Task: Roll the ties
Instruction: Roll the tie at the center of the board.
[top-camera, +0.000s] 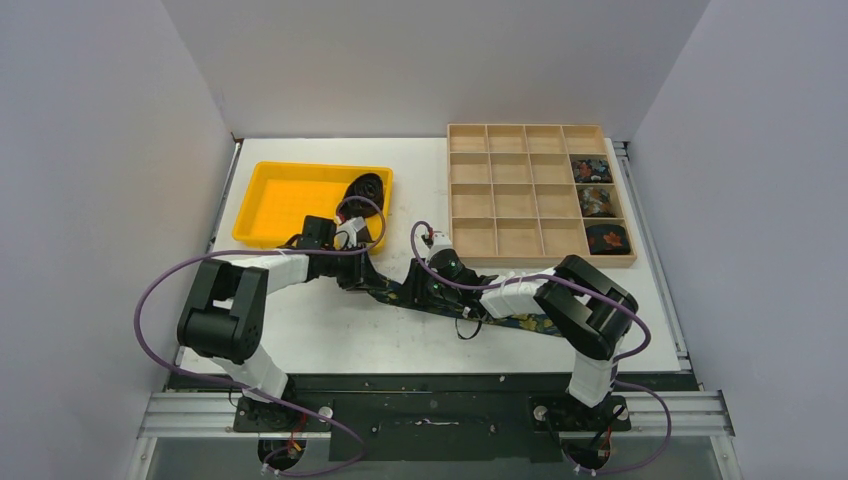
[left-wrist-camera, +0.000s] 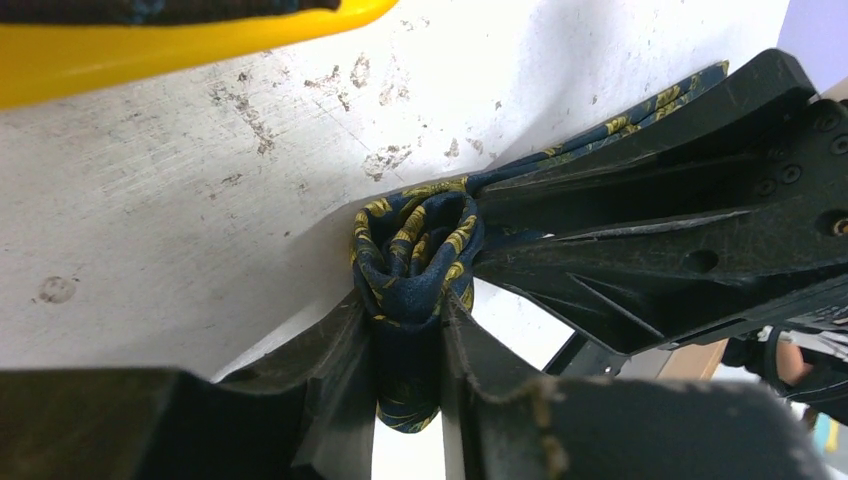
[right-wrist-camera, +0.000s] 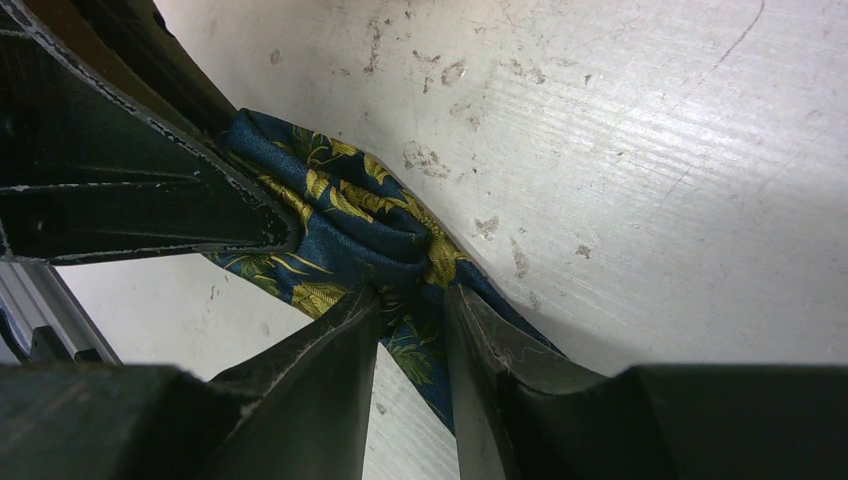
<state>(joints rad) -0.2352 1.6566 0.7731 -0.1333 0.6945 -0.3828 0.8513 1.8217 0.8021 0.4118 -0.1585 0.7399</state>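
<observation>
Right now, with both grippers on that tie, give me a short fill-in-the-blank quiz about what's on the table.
1. The wooden compartment box holds ___ rolled ties, all in its rightmost column.
2. The tray beside the left arm is ___ in colour.
3. The left gripper is shut on the ___ end of the navy floral tie, while the right gripper pinches it farther along.

Missing words: three; yellow; rolled.

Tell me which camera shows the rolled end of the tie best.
Left wrist: the coil fills the centre, pinched by the left gripper. Right wrist shows only bunched tie; the top view leaves it tiny.
</observation>
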